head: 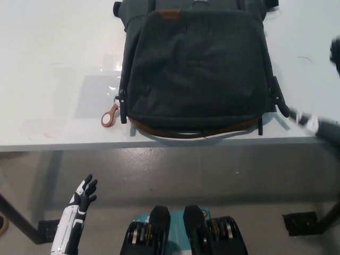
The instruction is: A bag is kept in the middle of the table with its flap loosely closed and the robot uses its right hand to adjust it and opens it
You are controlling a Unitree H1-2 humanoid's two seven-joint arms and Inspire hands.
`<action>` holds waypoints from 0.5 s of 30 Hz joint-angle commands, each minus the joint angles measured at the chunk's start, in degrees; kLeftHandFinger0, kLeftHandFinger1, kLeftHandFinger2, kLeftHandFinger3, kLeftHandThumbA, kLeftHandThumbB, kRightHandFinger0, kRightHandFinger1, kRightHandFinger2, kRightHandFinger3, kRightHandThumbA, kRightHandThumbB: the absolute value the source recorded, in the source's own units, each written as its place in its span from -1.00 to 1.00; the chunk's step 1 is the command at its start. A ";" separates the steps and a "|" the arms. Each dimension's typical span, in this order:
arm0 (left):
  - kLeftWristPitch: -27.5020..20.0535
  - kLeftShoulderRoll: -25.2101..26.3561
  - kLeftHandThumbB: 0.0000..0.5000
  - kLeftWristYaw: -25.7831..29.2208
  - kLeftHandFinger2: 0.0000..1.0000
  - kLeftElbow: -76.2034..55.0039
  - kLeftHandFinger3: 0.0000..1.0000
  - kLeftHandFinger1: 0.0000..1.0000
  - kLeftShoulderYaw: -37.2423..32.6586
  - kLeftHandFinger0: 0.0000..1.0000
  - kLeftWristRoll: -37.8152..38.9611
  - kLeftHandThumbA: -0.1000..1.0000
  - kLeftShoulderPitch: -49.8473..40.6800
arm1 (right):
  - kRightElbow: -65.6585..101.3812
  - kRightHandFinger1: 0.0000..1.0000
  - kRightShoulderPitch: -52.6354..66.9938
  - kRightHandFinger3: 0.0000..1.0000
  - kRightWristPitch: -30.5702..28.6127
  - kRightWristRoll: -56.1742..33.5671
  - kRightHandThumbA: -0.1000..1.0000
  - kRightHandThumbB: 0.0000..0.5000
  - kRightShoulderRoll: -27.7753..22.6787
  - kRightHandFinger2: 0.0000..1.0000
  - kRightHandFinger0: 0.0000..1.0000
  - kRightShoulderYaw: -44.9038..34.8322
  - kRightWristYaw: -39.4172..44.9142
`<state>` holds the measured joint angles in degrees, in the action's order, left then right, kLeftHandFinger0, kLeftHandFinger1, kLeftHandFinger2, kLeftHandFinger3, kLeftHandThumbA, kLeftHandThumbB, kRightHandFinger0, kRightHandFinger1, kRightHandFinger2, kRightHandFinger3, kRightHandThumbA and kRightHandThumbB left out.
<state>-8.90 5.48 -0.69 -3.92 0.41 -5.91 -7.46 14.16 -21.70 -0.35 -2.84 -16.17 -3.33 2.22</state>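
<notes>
From the head view I see the dark bag (195, 66) lying flat mid-worktop (53, 79), flap down, its brown zipper pull (110, 116) on the worktop at its left. My right hand (328, 114) is blurred at the right edge, just beside the bag's corner; I cannot tell its grip. My left hand (82, 195) rests low, fingers spread, holding nothing.

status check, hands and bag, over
Left hand open, low below table edge. Right hand blurred at right edge, off the bag. Flap closed. Nothing in the way.
</notes>
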 commanded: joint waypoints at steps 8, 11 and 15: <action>-2.49 0.98 -0.53 0.25 1.00 -1.14 1.00 1.00 0.16 1.00 -0.75 1.00 -1.00 | -21.13 1.00 -21.01 1.00 8.64 -8.48 1.00 0.16 -0.50 1.00 1.00 0.27 8.09; -2.52 1.15 -0.51 0.20 1.00 -1.28 1.00 1.00 0.10 1.00 -0.96 1.00 -1.32 | -25.99 1.00 -24.03 1.00 9.21 -9.60 1.00 0.29 0.39 1.00 1.00 0.43 9.49; -2.78 1.32 -0.53 0.19 1.00 -1.20 1.00 1.00 0.03 1.00 -1.28 1.00 -1.35 | -29.43 1.00 -26.44 1.00 10.58 -11.29 1.00 0.32 1.96 1.00 1.00 -0.09 10.62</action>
<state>-9.05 5.88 -0.69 -3.92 0.44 -6.29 -8.66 -13.75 -43.38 8.16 -10.47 -14.99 -2.92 9.73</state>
